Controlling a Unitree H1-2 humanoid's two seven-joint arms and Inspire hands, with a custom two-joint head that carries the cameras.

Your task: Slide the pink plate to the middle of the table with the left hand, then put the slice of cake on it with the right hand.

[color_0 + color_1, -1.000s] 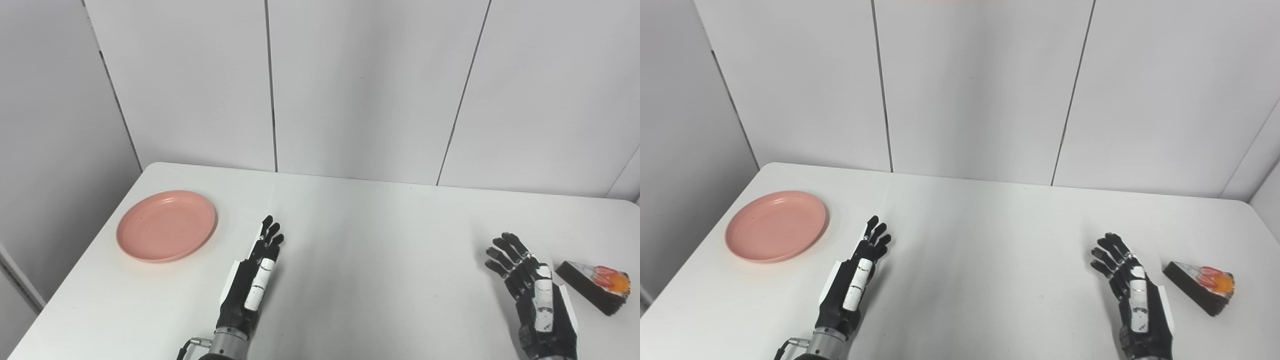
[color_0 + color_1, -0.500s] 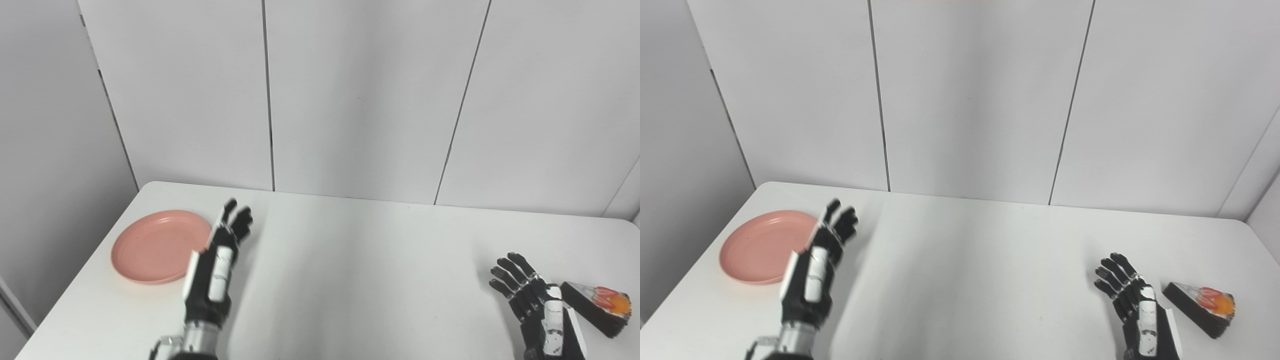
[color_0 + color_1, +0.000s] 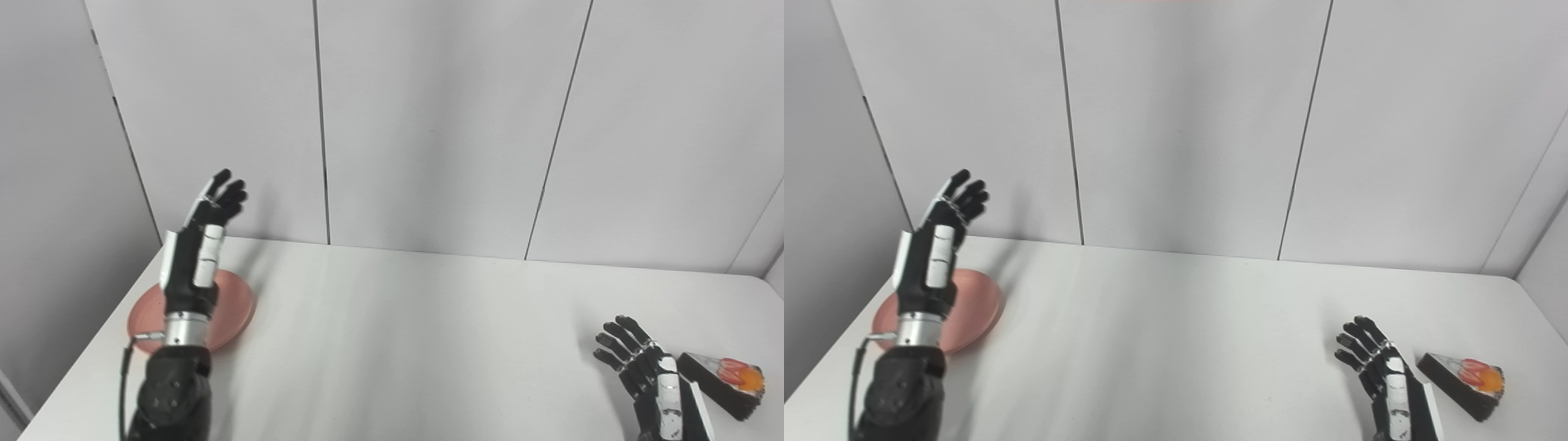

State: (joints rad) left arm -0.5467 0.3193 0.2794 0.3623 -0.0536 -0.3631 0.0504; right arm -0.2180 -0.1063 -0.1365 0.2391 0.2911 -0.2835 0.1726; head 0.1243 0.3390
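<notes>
My left hand: raised, fingers apart, empty; pink plate below it.
My right hand: fingers spread, empty; cake slice just beside.

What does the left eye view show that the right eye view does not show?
Only the left eye view: more of the pink plate left of the left hand. Only the right eye view: bare table to the right of the cake slice. Both: the raised, open left hand before the plate, and the open right hand beside the cake.
</notes>
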